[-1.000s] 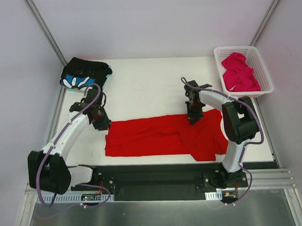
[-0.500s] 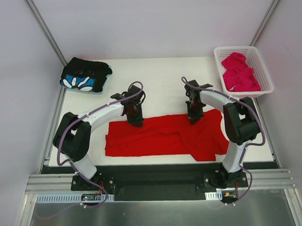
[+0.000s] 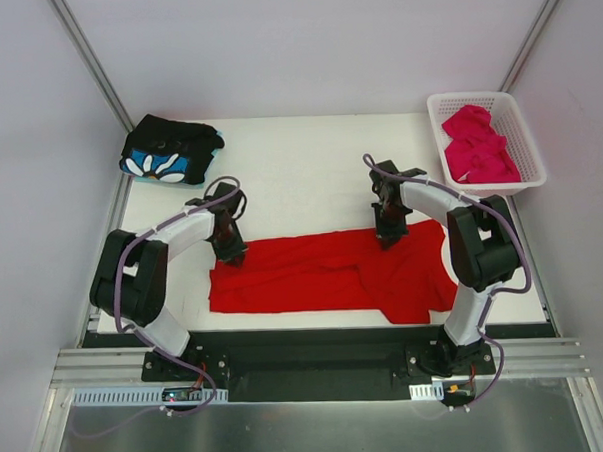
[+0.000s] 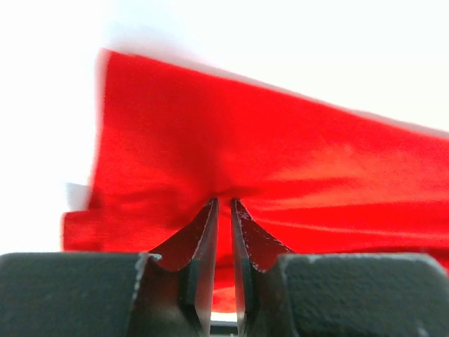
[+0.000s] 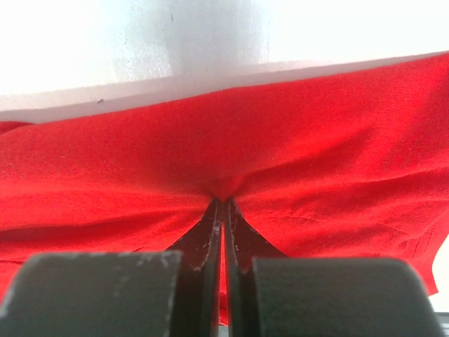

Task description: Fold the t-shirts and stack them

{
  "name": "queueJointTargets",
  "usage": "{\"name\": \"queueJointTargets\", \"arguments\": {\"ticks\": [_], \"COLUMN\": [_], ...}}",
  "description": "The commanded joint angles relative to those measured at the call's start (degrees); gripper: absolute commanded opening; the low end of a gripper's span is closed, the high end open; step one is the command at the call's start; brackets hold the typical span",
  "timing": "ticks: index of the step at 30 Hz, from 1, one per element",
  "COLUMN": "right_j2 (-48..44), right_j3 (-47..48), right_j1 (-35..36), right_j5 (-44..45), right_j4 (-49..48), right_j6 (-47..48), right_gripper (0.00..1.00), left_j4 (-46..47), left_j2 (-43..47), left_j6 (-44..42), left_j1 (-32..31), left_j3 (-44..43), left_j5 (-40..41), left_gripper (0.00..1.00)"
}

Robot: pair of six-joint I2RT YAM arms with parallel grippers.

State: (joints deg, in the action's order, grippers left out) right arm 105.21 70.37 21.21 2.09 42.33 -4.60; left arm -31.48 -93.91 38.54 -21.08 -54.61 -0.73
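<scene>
The bright red t-shirt (image 3: 314,275) lies spread lengthwise across the near part of the white table (image 3: 309,166). My left gripper (image 3: 231,255) is down at its far left corner. In the left wrist view its jaws (image 4: 224,202) are nearly shut over the red cloth (image 4: 280,154), holding none of it. My right gripper (image 3: 385,236) is on the shirt's far edge, right of centre, shut (image 5: 224,202) on pinched red cloth (image 5: 210,140). The black flower-print t-shirt (image 3: 168,152) lies folded at the far left corner. A magenta-pink t-shirt (image 3: 478,143) lies crumpled in the basket.
The white lattice basket (image 3: 436,130) stands at the far right corner of the table. Grey walls and metal frame posts close in the table on the left, back and right. The arm bases sit along the near edge.
The left gripper swung right over the shirt's far edge, then came back left to the far left corner. The right arm has not moved.
</scene>
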Motion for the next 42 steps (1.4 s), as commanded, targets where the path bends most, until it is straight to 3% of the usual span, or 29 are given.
{"name": "queueJointTargets", "arguments": {"ticks": [1, 15, 19, 26, 30, 36, 38, 42], "right_j2": [-3.3, -1.1, -1.0, -5.4, -10.9, -23.2, -26.3, -31.1], "right_j3": [-0.8, -1.7, -1.7, -0.6, -1.5, -6.5, -9.0, -16.6], "right_j1": [-0.5, -1.2, -1.2, -1.3, -1.0, 0.8, 0.8, 0.8], "right_j5": [0.0, -0.2, 0.5, 3.1, -0.6, -0.6, 0.3, 1.8], "right_j4": [1.5, 0.1, 0.2, 1.9, 2.1, 3.6, 3.0, 1.3], "right_j6": [1.2, 2.8, 2.9, 3.4, 2.7, -1.9, -5.0, -9.6], "right_gripper": [0.01, 0.01, 0.01, 0.01, 0.03, 0.14, 0.27, 0.41], "left_j4": [0.2, 8.1, 9.1, 9.1, 8.9, 8.1, 7.6, 7.3], "left_j2": [3.8, -3.2, -2.9, -1.5, 0.4, 6.8, 8.3, 12.5], "left_j6": [-0.6, -4.7, -4.7, -5.2, -4.4, -4.8, -5.0, -3.0], "left_j1": [3.6, 10.6, 11.9, 13.5, 13.6, 13.3, 13.0, 10.1], "left_j3": [1.5, 2.7, 2.3, -1.1, -1.9, -0.9, 0.4, 4.2], "left_j5": [5.5, 7.5, 4.9, 2.2, 0.8, -2.9, -3.2, -3.7], "left_gripper": [0.13, 0.13, 0.12, 0.13, 0.11, 0.12, 0.11, 0.11]}}
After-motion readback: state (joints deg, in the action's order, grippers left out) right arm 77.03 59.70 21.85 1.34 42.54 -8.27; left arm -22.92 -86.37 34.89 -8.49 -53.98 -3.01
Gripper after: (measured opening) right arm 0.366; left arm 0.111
